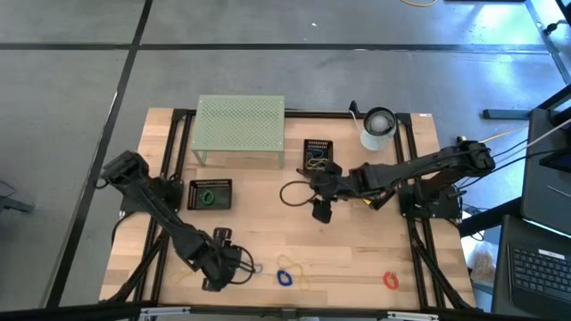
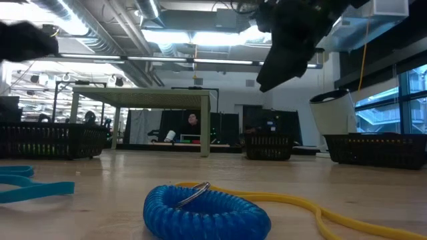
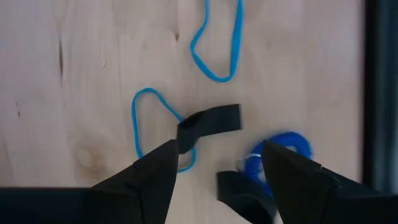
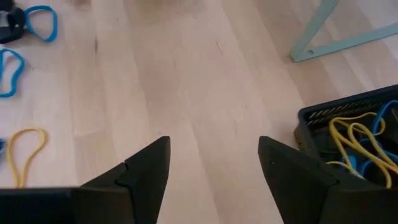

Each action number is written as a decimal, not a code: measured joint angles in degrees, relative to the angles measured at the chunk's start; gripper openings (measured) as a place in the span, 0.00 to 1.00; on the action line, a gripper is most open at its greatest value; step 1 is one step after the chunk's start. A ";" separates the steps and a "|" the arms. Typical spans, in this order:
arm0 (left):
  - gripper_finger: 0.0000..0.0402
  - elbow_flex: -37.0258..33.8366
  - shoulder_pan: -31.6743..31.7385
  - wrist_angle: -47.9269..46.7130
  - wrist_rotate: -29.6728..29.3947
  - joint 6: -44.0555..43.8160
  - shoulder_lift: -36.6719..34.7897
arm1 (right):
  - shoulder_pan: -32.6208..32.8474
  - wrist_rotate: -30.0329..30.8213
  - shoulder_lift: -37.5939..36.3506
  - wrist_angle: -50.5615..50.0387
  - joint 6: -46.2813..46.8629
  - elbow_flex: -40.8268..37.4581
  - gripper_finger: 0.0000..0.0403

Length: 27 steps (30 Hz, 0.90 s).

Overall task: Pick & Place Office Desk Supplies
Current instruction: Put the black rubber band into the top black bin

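Observation:
My left gripper hangs open near the table's front edge, pointing steeply down. Past its fingers one blue rubber band lies flat on the wood, partly hidden by a black fingertip. A second blue rubber band lies farther off. A blue coil rests beside the gripper, next to a yellow band. My right gripper hovers open over bare wood at mid-table, holding nothing.
A black basket holds yellow and blue bands; another basket holds a green loop. A black cable loops from my right gripper. A red coil sits front right. The pale-green mesh stand and white roll stand at the back.

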 joint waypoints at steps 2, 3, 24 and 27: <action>0.56 -0.02 0.10 -0.01 -0.07 0.08 1.44 | 1.29 0.59 0.00 -0.01 1.38 0.00 0.61; 0.56 -0.02 0.17 -0.01 -0.09 0.15 2.10 | 1.83 0.68 0.00 0.06 1.84 0.00 0.61; 0.33 -0.04 0.55 1.64 -2.76 2.25 6.24 | 5.80 1.95 0.02 0.63 4.54 0.00 0.61; 0.25 -0.04 0.55 1.66 -2.74 2.23 6.24 | 5.80 2.43 0.04 0.63 4.53 0.00 0.61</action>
